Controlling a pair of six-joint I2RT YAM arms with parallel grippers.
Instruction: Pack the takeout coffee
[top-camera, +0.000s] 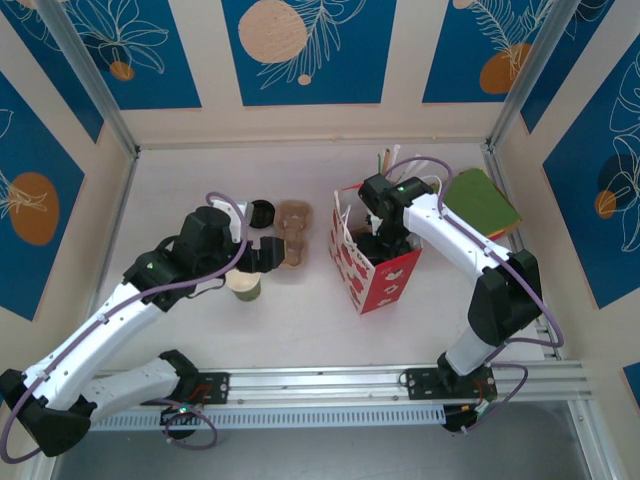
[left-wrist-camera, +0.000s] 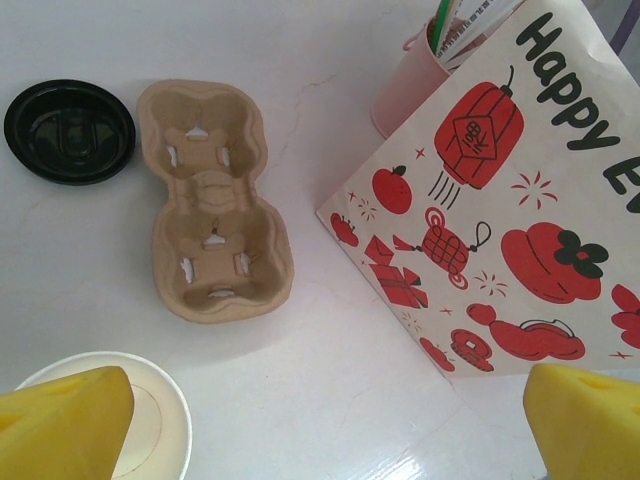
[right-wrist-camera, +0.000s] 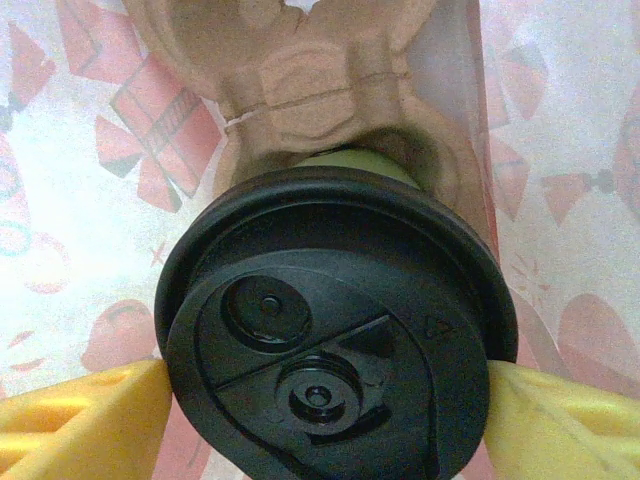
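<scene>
Black-lidded green paper takeout coffee cup (right-wrist-camera: 335, 330) sits inside the red-and-white paper bag (right-wrist-camera: 60, 200), seated in a brown pulp carrier (right-wrist-camera: 300, 90), its lid between the right gripper's (right-wrist-camera: 325, 395) yellow fingers (right-wrist-camera: 90, 420). Beside the bag, the left gripper (left-wrist-camera: 325, 425) hangs fully spread and empty.

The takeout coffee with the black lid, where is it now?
In the right wrist view the takeout coffee sits in a cardboard cup carrier inside the red-and-white bag right of centre, between the fingers of the right gripper.

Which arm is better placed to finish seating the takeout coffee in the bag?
Right: the right gripper straddles the takeout coffee inside the bag. The left gripper hangs open outside, above a lidless cup.
</scene>
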